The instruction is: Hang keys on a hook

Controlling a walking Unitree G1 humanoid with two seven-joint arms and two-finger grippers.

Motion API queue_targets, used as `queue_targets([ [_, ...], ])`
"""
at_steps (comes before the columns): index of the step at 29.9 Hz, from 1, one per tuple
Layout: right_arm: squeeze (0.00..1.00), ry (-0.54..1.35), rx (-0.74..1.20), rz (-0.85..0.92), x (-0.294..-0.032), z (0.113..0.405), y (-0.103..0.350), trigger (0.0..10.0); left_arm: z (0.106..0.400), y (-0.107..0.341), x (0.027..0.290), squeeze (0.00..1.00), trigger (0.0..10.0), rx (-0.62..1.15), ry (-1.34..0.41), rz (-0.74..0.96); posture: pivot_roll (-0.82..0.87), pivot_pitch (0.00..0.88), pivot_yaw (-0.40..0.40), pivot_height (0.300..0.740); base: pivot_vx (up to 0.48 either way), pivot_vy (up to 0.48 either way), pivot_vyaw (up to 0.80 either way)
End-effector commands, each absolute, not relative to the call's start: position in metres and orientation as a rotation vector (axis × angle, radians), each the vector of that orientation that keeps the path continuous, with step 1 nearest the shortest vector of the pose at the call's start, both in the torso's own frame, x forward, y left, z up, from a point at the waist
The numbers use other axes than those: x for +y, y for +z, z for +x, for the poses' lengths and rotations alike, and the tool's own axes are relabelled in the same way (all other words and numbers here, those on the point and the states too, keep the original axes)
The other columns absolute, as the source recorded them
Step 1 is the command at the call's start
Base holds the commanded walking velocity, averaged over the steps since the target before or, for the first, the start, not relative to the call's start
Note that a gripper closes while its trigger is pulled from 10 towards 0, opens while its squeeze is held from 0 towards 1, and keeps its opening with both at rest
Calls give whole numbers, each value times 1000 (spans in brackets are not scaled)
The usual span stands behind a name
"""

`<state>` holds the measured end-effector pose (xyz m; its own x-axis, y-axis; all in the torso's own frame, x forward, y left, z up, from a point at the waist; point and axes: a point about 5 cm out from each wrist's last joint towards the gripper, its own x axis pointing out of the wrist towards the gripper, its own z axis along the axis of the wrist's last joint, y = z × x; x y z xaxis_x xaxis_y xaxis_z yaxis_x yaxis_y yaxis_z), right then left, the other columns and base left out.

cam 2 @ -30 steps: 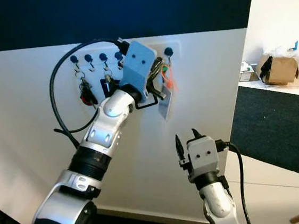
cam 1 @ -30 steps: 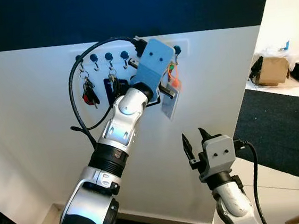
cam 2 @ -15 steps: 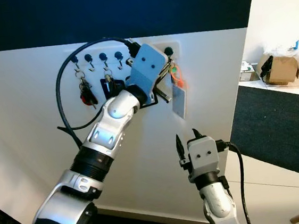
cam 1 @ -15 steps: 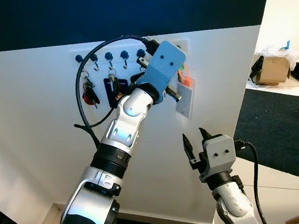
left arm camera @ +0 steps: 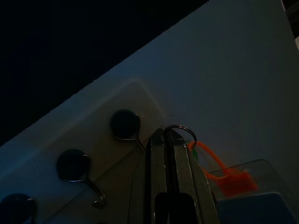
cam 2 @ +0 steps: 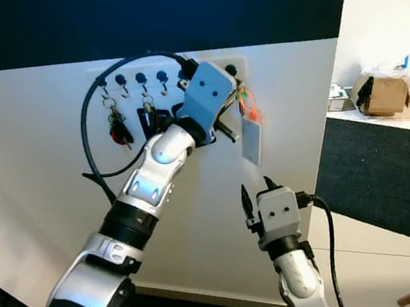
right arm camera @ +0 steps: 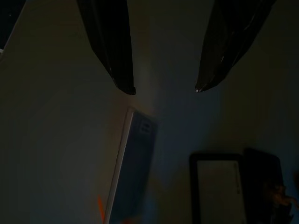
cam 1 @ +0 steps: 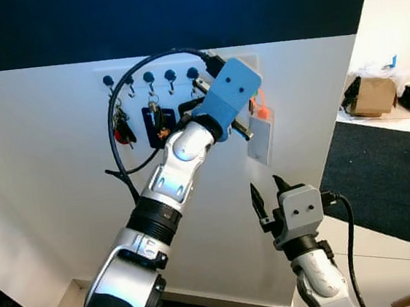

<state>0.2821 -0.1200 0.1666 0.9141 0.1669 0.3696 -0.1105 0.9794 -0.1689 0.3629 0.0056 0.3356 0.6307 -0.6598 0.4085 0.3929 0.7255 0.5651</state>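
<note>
the keys (cam 2: 246, 116) are a small bunch on a metal split ring (left arm camera: 183, 131) with an orange strap and a clear card tag (cam 1: 260, 137) that hangs tilted against the white wall. the ring is pinched at the fingertips of the left gripper (left arm camera: 163, 135), just beside the rightmost dark-knobbed hook (left arm camera: 126, 126) of the white wall rack (cam 2: 242, 63).

Head stereo pair facing wall hook rack (cam 1: 182, 71); L wrist cam close-up on same hooks.
</note>
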Motion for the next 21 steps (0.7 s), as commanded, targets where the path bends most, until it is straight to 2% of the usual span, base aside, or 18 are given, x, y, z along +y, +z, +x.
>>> queue_targets([
  [1,0,142,-383,-147,-119,282,164,10000,360,341,-2,0,10000,-664,-644,438,-10,125,120,740,0,0,0],
  [11,0,138,-382,-147,-119,281,164,10000,371,351,10,0,10000,-660,-575,415,-16,129,125,740,0,0,0],
  [21,0,139,-378,-150,-121,280,164,10000,378,342,29,0,10000,-618,-527,397,-9,135,110,740,0,0,0],
])
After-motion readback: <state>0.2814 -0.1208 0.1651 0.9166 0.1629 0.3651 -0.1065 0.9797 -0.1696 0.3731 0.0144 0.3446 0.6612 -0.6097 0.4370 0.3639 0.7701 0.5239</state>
